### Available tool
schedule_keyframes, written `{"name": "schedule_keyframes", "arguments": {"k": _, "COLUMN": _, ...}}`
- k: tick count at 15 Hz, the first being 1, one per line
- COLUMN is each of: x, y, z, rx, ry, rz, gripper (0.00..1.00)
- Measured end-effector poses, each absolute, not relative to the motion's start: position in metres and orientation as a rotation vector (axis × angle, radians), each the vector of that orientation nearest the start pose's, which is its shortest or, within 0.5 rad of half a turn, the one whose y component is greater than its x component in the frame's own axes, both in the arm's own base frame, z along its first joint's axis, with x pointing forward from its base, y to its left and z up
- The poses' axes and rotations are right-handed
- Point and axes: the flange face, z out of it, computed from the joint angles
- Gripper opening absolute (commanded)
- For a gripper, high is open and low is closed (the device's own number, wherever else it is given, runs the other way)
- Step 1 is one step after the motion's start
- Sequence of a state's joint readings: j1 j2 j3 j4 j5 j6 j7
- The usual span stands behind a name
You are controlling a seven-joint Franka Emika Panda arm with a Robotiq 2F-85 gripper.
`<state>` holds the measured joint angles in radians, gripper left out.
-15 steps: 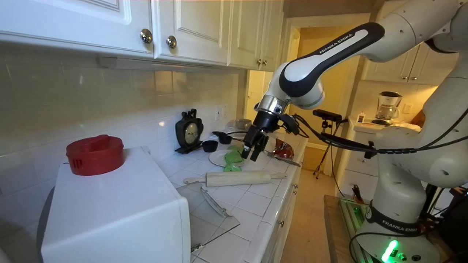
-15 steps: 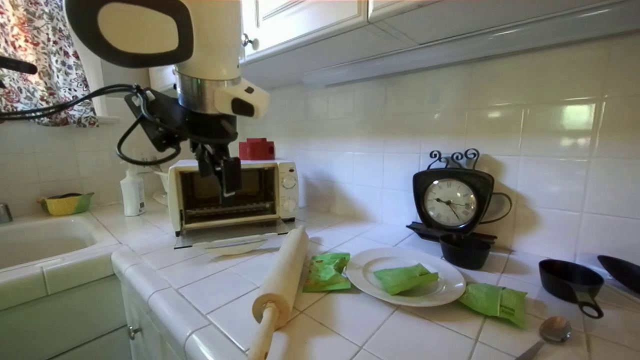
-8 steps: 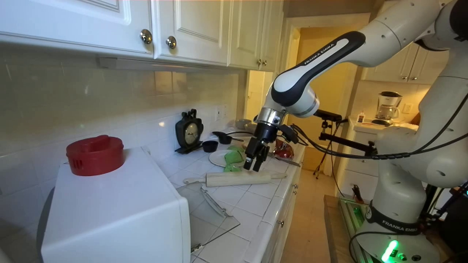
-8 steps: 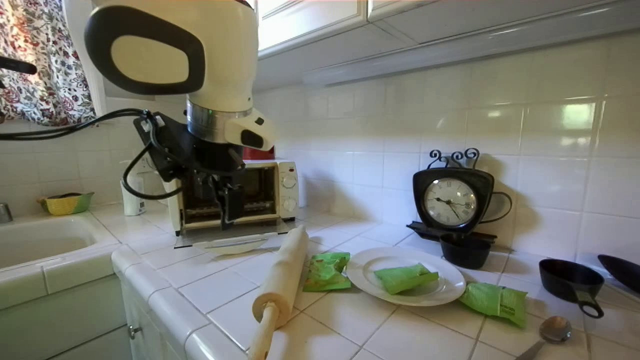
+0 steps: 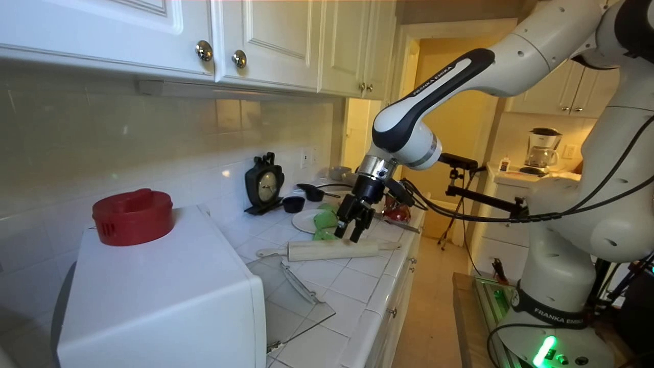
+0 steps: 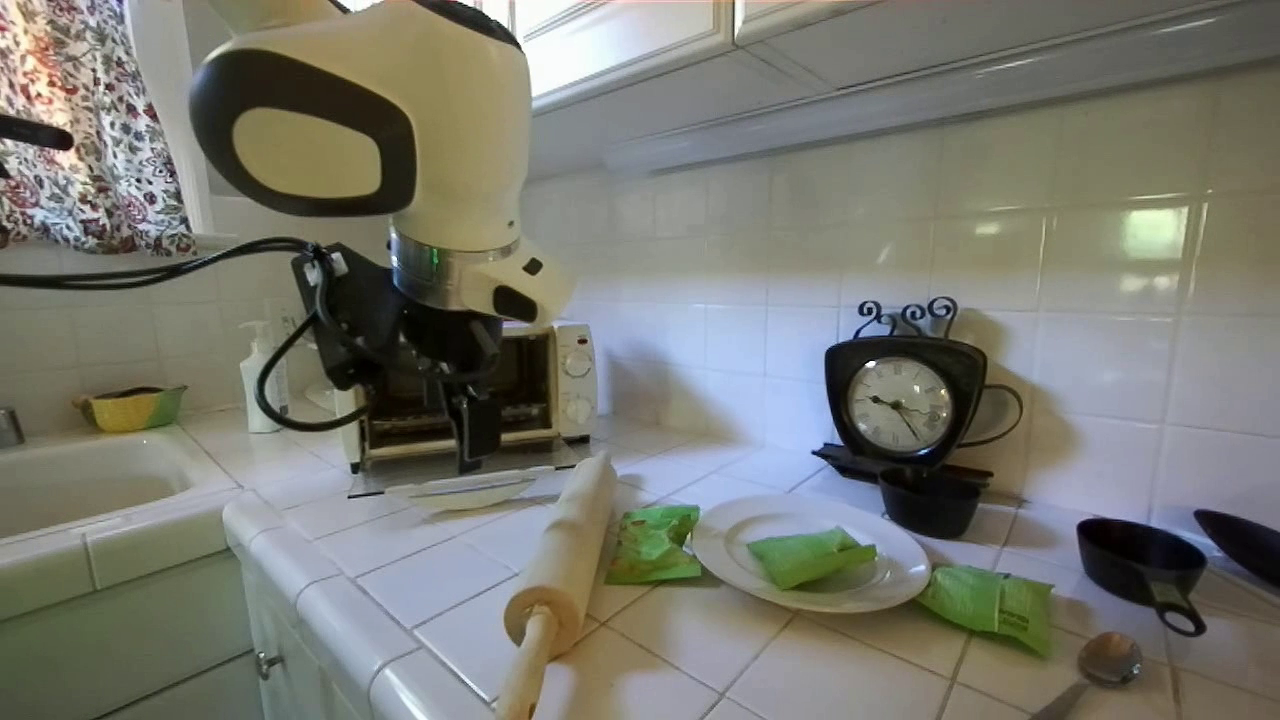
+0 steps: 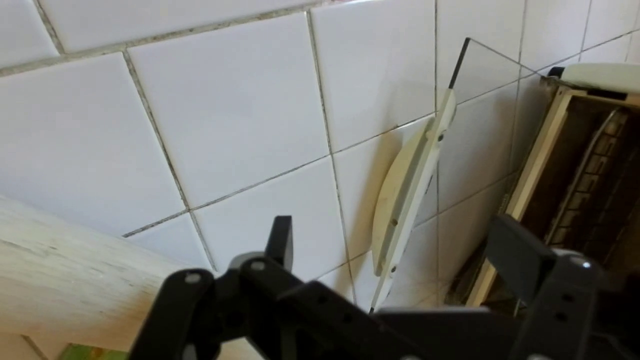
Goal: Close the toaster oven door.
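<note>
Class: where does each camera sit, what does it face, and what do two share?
Exterior view: beside the toaster oven, facing along the counter; arm, base and hand show.
Exterior view: farther along, facing back past the rolling pin to the toaster oven's open front; arm and hand show.
Wrist view: on the arm, looking down at the door; hand shows.
Both exterior views share the clock.

White box-shaped toaster oven (image 5: 163, 286): plain white sides, cream front, dark brown interior
Flat rectangular glass toaster oven door (image 5: 286, 296): greyish tint, cream handle (image 7: 410, 200)
Two-fingered gripper (image 5: 348, 236): black
Low round container (image 5: 134, 220): solid red
Crinkled rectangular packets (image 6: 810, 557): bright green
Fabric window curtain (image 6: 90, 140): red-and-blue floral on white
</note>
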<state>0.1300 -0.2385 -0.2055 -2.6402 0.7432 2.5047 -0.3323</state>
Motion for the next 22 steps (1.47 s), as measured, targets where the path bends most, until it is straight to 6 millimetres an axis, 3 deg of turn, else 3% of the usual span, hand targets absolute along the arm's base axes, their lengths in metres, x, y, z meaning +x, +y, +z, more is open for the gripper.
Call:
{"name": "schedule_keyframes", "arguments": {"k": 5, "x": 0.422, "y": -0.032, "z": 0.329, "rx": -2.62, "ry": 0.426, "rz": -0.237, "gripper": 1.0}}
{"name": "schedule_keyframes", "arguments": {"k": 11, "x": 0.434, "y": -0.037, "z": 0.298, "rx": -2.584, "ry": 0.361, "rz": -0.244, "gripper": 1.0}}
{"name": "schedule_keyframes", "arguments": {"k": 16, "x": 0.467, "y": -0.04, "z": 0.282, "rx": -2.536, "ry": 0.379, "rz": -0.306, "gripper": 1.0}}
{"name": "schedule_keyframes", "arguments": {"k": 22, "x": 0.511, "y": -0.025, "z": 0.264, "rx": -2.532, "ry": 0.356, "rz": -0.298, "gripper": 1.0}}
